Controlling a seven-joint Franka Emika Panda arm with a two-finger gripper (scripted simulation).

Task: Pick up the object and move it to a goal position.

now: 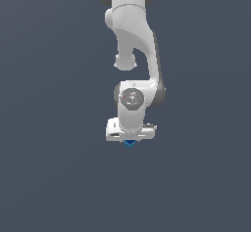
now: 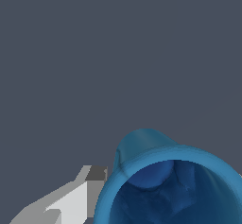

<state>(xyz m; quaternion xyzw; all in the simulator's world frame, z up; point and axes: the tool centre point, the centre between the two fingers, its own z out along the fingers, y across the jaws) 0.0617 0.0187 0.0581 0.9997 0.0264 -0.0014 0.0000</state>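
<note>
- arm [image 1: 132, 55]: white panda, comes down from 12 o'clock in the exterior view, wrist pointing straight down, hand block at frame centre. plain dark grey-blue backdrop all round, no surface edge visible.
- gripper [image 1: 129, 142]: white, sits at the bottom of the arm. fingers mostly hidden behind the hand body in the exterior view; in the wrist view one grey-white finger [image 2: 71, 202] shows at about 7 o'clock, just beside the cup wall. other finger not seen.
- gripper opening: can't tell how wide from these frames, and can't confirm contact with the cup.
- object [image 1: 129, 143]: tiny bright-blue cup, tucked right under the hand at its 6 o'clock in the exterior view, only its lower tip poking out.
- object [image 2: 170, 185] close up in the wrist view: fills the 5 o'clock corner, open mouth facing the camera, thin lighter-blue rim, darker blue hollow inside, rounded bump of the body above the rim.
</note>
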